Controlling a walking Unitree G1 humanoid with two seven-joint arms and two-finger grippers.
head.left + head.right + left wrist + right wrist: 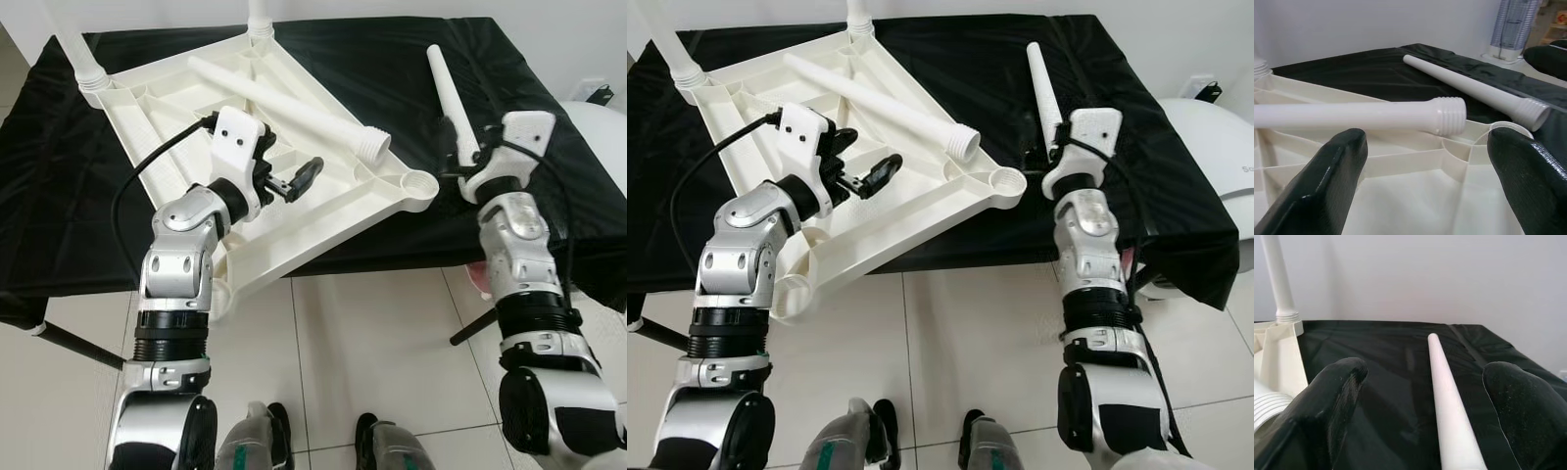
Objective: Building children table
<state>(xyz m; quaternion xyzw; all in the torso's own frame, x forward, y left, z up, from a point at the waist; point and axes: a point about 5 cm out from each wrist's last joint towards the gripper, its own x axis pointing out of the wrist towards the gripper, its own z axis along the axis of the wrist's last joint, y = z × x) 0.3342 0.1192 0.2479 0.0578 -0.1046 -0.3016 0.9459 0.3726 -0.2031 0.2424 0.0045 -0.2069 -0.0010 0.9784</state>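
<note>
A white children's table top [323, 211] lies upside down on the black cloth, with two white legs [76, 44] standing in its far corners. A loose threaded leg [294, 108] rests across its ribbed underside. My left gripper [289, 166] hovers open just above the ribs, near that leg's threaded end [1449, 115], with nothing between its fingers. A second loose leg [453, 103] lies on the cloth to the right. My right gripper [1427, 369] is open at its thick end, one finger [1337, 396] on each side of it. The near right corner socket [416, 184] is open.
The black-clothed table [392, 59] fills the far half of the view, and the white top's near left corner [217, 294] overhangs its front edge. A white rounded object [600, 127] stands at the right. Tiled floor [372, 333] lies below, with a dark rod [78, 348] at the left.
</note>
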